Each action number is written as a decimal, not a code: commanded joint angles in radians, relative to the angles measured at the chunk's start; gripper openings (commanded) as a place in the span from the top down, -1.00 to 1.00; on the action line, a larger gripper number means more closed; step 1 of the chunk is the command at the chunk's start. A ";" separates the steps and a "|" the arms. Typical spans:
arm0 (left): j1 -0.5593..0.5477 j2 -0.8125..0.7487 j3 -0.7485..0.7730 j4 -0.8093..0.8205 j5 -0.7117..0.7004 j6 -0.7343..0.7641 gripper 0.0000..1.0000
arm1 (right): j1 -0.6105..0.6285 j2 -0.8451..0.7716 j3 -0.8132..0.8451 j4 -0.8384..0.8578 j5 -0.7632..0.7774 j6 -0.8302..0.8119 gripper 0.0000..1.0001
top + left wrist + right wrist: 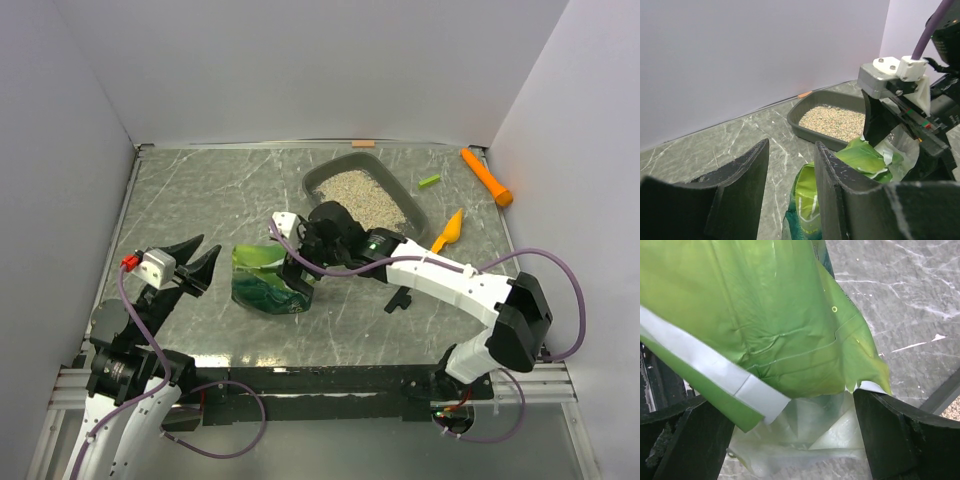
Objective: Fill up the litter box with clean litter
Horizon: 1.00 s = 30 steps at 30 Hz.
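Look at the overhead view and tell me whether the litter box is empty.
No, the litter box holds a layer of clean litter that covers most of its floor.

- Left half of table [190, 190] bare: open lane from left gripper [209, 246] to back wall
- Green bag [262, 285] stands mid-table, just right of left gripper, bars straight line to litter box [312, 184]
- Right arm [450, 282] slants across near-right quarter
- Right gripper [777, 402] at bag top, jaws wide, bag edge between
- Orange scoop [450, 230] near box's right corner
- Box's left side unobstructed
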 commanded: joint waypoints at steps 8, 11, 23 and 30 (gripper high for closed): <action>0.003 -0.015 0.010 0.002 0.018 -0.012 0.07 | -0.006 -0.260 0.055 -0.079 0.192 0.047 -0.99; 0.003 -0.015 0.010 0.007 0.018 -0.017 0.07 | -0.008 -0.358 -0.007 -0.019 0.382 0.082 -0.99; 0.003 -0.015 0.015 0.025 0.009 -0.085 -0.07 | -0.410 -0.495 -0.236 -0.068 0.730 0.631 -0.99; 0.002 0.000 0.045 -0.026 -0.075 -0.129 -0.20 | -0.699 -0.345 -0.293 -0.204 0.782 0.961 -0.99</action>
